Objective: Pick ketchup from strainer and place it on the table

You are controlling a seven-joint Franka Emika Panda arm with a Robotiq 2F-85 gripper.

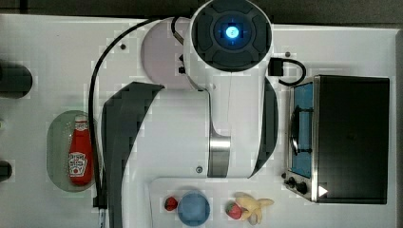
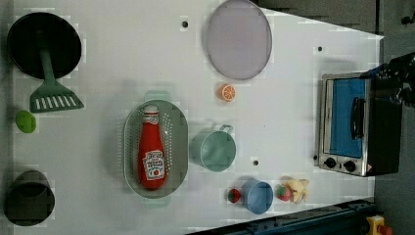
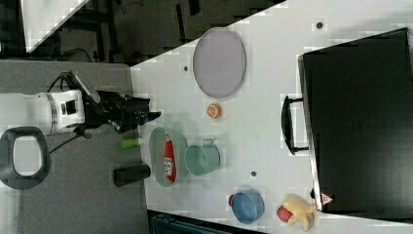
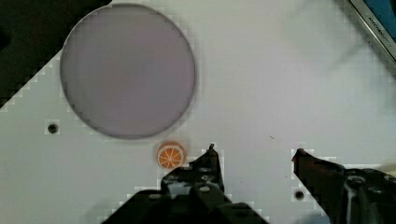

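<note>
- Ketchup [image 2: 150, 152] lies flat in the strainer [image 2: 180, 147], centre-left of the left view, cap toward the frame's top. Not picked yet.
- Same in the top view: ketchup [image 1: 79, 153] in strainer [image 1: 56, 147] at the left edge of the frame, next to the arm's dark link.
- Gripper [image 4: 254, 156] sits at the bottom of the wrist view, fingers spread wide, nothing between them, bare table [image 4: 261, 84] under the gap.
- Wrist camera looks at the plate [image 4: 127, 70] in the upper left and the orange slice [image 4: 170, 155] just beside the left finger. So the tool is over the plate end of the table, well apart from the strainer.
- Right view: gripper [image 3: 146, 115] at centre-left, up off the table, above-left of the strainer [image 3: 157, 156] in the frame.
- Progress: essentially zero. Left to do: move over the strainer, descend, close on the bottle, lift it clear of the rim, set it on open table.
- Free table [image 2: 122, 58] is available in the upper left of the left view; teal cup [image 2: 214, 149] stands just right of the strainer, so that side is tight.
</note>
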